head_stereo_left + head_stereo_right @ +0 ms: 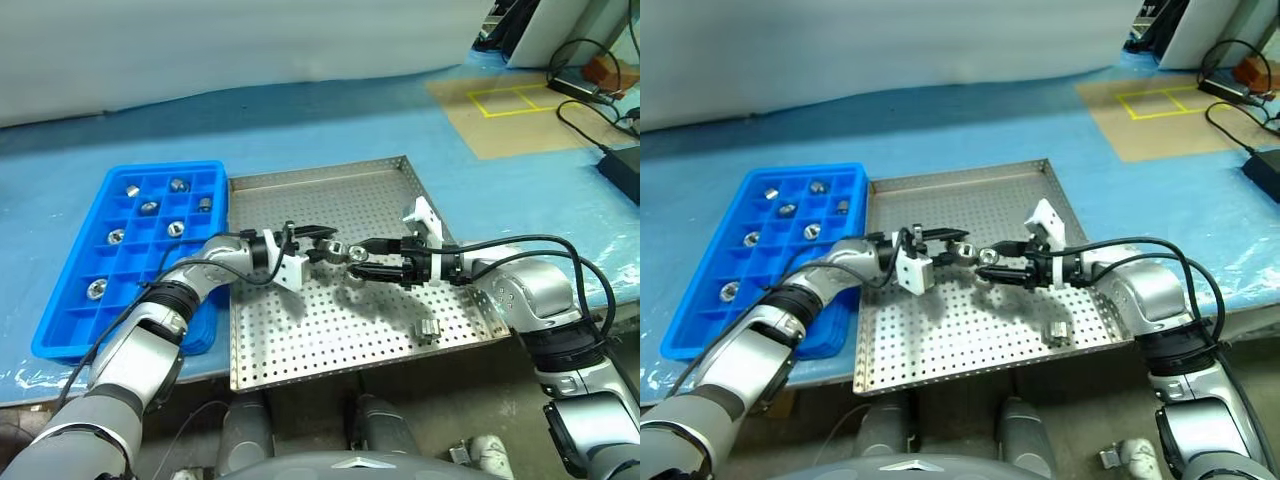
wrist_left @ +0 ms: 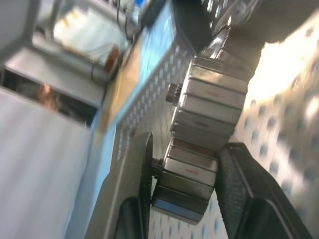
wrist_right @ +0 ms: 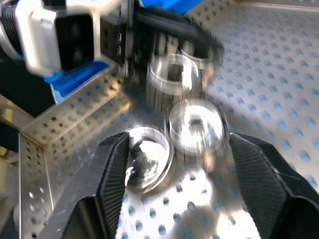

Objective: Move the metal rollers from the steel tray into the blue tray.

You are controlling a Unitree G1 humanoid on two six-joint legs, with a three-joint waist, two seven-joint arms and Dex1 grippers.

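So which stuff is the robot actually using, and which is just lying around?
For the job:
- rollers: a few between the grippers, one left in the steel tray, several in the blue tray
- left gripper, right gripper

Just lying about:
- cables
- yellow tape squares

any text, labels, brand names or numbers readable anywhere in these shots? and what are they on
None can be read.
The metal rollers carry small reddish marks, too blurred to read.
The steel tray and blue tray show no lettering.
The yellow floor tape forms plain boxes, no words.
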